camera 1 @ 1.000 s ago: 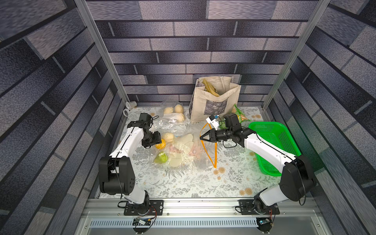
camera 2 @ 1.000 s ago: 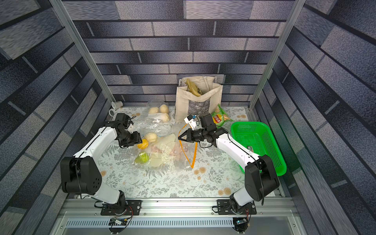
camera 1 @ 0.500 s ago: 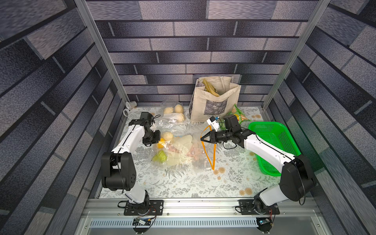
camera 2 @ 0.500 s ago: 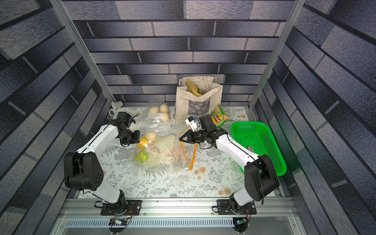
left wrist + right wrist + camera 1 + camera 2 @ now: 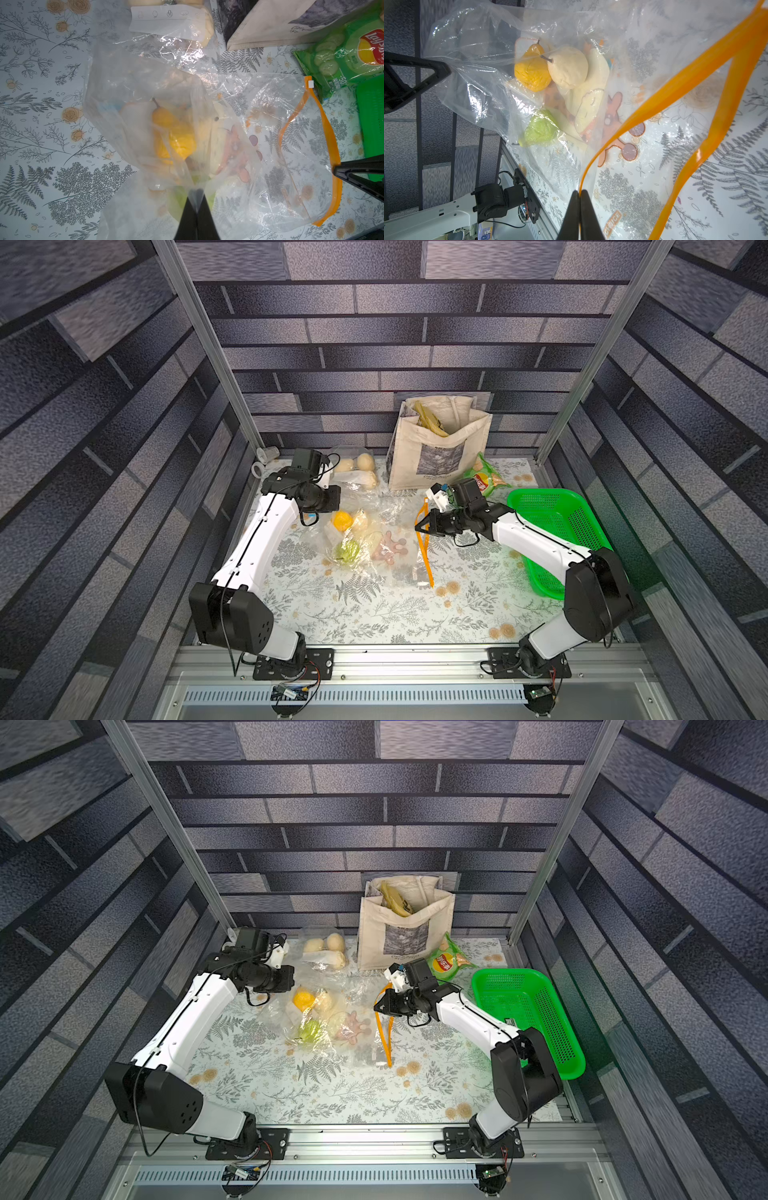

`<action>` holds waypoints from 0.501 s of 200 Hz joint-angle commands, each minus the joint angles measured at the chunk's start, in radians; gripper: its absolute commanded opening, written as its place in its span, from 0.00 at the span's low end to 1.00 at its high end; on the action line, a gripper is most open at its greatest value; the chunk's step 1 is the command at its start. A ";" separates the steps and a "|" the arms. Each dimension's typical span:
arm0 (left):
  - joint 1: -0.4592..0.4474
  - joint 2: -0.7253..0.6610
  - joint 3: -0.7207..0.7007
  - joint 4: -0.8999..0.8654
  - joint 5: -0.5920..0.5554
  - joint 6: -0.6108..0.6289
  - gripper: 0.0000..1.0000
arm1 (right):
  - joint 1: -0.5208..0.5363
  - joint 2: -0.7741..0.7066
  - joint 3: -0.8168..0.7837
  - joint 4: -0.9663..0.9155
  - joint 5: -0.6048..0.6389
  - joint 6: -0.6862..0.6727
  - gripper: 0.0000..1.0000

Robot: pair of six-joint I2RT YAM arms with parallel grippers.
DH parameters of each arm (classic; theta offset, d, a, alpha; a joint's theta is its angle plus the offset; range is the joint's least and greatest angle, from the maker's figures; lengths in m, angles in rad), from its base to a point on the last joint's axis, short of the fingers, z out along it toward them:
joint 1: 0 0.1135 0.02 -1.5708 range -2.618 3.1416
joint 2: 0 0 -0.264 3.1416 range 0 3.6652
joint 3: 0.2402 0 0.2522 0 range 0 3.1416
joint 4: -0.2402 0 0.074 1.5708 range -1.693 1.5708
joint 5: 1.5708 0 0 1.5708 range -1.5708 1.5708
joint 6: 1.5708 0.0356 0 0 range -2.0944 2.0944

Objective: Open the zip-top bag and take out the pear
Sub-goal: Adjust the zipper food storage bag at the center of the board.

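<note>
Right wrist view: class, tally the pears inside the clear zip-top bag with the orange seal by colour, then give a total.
Orange-yellow pear: 1
Cream-white pear: 1
Green pear: 1
Total in the clear zip-top bag: 3

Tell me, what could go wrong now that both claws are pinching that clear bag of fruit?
1. The left gripper pinches only thin film of the zip-top bag; a pull could slip or tear it.
2. The right gripper holds one side of the orange zip strip; if that slides out, the mouth may sag shut.
3. The yellow pear, pale fruit and green pear lie loose together; tipping could spill all three.
</note>
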 commanded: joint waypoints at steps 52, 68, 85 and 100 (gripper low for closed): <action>-0.016 -0.045 -0.020 0.012 -0.073 -0.030 0.00 | -0.010 0.008 -0.010 -0.039 0.034 -0.031 0.07; -0.028 -0.079 -0.014 0.035 -0.058 -0.050 0.00 | -0.011 0.010 -0.009 -0.038 0.034 -0.031 0.07; -0.013 -0.068 -0.025 0.034 -0.032 -0.056 0.00 | -0.011 0.018 -0.006 -0.032 0.032 -0.027 0.07; 0.004 -0.032 -0.029 0.008 -0.023 -0.060 0.00 | -0.011 0.029 -0.003 -0.027 0.027 -0.023 0.07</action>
